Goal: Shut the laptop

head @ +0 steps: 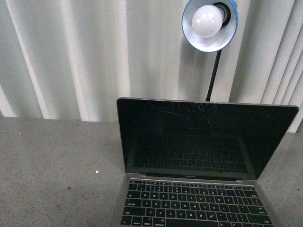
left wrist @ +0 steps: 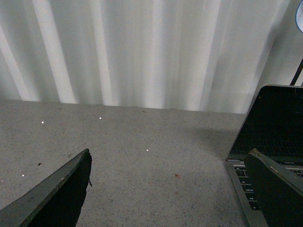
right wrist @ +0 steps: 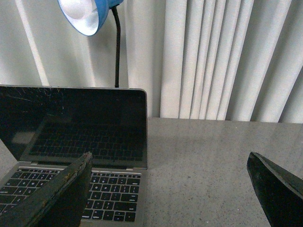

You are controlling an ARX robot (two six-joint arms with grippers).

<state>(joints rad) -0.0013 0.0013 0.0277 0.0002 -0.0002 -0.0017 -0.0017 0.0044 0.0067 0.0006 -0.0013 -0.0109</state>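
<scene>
Laptop (head: 203, 156) sitting open on counter (head: 57, 165), lid near upright, screen facing robot. L end effector (left wrist: 169, 158) & R end effector (right wrist: 170, 158) hanging spread, empty, either side; prob. staging for lid push.

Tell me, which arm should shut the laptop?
Probably the right. The laptop sits toward the robot's right in the front view, and the open right pincer faces its screen. The open left pincer sees only its edge.
</scene>
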